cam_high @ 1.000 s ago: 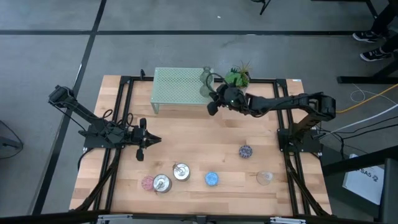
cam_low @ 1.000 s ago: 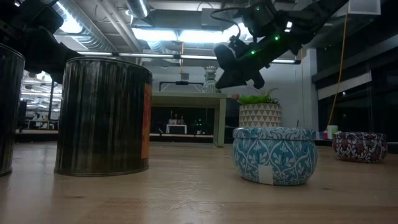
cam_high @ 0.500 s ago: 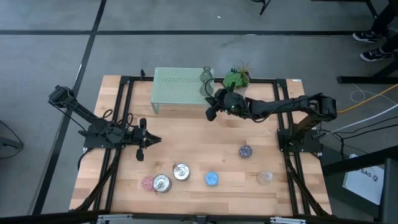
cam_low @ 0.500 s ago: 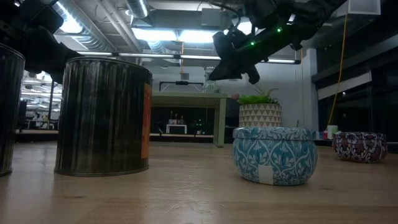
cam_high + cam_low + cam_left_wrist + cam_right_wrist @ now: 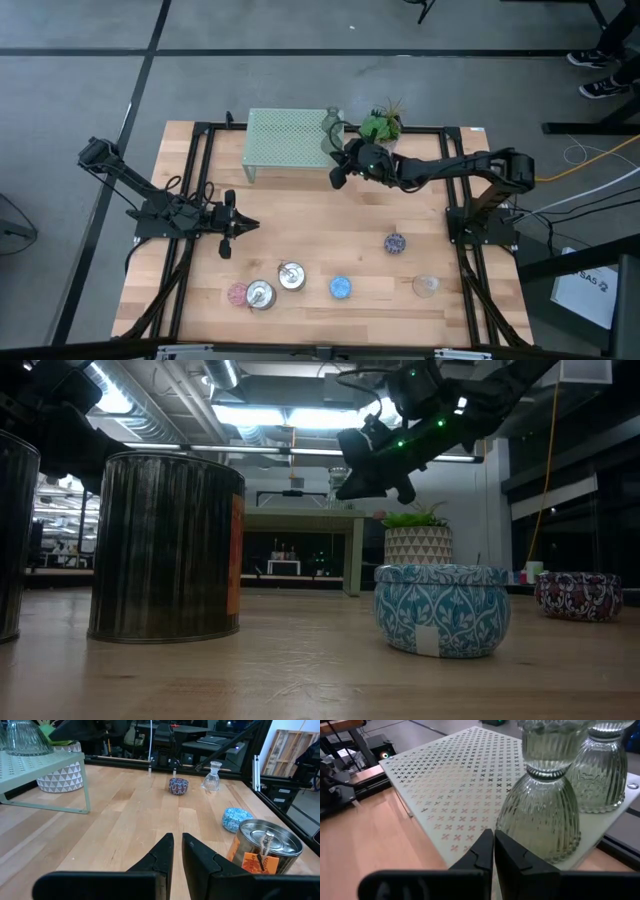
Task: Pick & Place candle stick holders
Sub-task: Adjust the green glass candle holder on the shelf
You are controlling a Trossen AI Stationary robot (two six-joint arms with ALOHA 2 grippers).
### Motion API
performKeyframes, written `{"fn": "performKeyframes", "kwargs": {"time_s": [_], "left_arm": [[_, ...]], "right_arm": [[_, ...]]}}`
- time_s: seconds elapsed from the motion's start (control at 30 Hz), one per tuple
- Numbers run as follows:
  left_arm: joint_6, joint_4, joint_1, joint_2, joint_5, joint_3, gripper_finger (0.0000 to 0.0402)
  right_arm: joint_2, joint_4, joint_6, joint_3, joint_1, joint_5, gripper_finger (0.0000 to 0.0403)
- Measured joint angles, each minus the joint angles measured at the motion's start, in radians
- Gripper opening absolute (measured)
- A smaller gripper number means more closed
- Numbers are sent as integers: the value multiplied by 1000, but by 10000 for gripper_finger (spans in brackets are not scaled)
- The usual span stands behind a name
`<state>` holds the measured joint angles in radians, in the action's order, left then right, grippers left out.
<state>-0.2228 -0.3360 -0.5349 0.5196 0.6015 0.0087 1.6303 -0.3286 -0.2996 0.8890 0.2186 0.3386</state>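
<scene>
Two ribbed glass candle stick holders point(image 5: 540, 815) point(image 5: 597, 770) stand on their bases at the right end of the mint-green mesh stand point(image 5: 285, 140). My right gripper point(image 5: 493, 839) point(image 5: 337, 178) hovers shut just off that stand's near edge, in front of the nearer glass holder, touching nothing. Near the table's front lie a pink holder point(image 5: 237, 293), two silver ones point(image 5: 260, 295) point(image 5: 291, 276), a blue one point(image 5: 341, 288), a purple one point(image 5: 395, 243) and a clear glass one point(image 5: 426, 285). My left gripper point(image 5: 177, 840) point(image 5: 245, 226) waits shut over the table's left part.
A green plant in a white patterned pot point(image 5: 382, 124) stands right of the stand, close behind my right arm. The middle of the wooden table point(image 5: 320, 225) between the stand and the row of holders is bare. Black frame rails point(image 5: 200, 180) run along both sides.
</scene>
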Motion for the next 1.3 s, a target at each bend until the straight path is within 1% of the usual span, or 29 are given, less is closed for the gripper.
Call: {"fn": "performKeyframes", "kwargs": {"time_s": [0.37,1.03,1.23,1.3], "left_arm": [[0,0,0,0,0,0,31],[0,0,0,0,0,0,31],[0,0,0,0,0,0,31],[0,0,0,0,0,0,31]], "right_arm": [[8,-34,-7,0,33,0,18],[8,-45,-7,0,95,-2,18],[8,-43,-7,0,95,-3,18],[8,-42,-7,0,93,-18,18]]}}
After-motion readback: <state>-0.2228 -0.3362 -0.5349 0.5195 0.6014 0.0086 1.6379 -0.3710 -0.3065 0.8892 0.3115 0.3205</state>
